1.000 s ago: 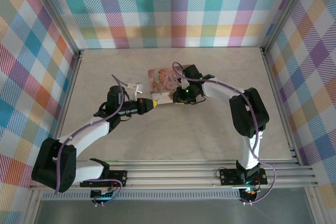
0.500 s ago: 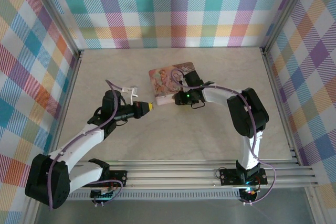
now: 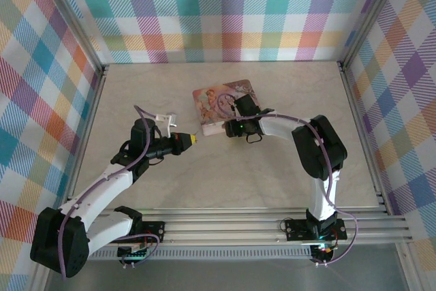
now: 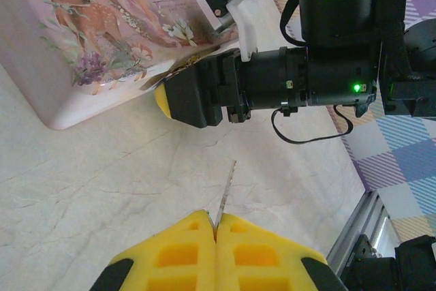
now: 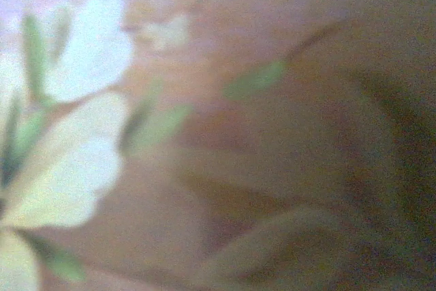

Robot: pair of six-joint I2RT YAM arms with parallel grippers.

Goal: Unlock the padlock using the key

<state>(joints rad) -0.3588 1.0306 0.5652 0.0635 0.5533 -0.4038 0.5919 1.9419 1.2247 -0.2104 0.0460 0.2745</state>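
At the left gripper (image 4: 216, 228), closed fingertips pinch the key (image 4: 226, 185): thin, stiff and light, likely to pivot unless held near its head. Whether the right gripper (image 4: 167, 97) is closed or parted cannot be told.

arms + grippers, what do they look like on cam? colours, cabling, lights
Matching pair. Left arm and right arm have white links, bulky black joints and a lilac cable looped along each. Left gripper: yellow fingers with square recessed pockets. Right gripper: black block with a yellow tip, and a black cylindrical wrist behind it carrying green LEDs.
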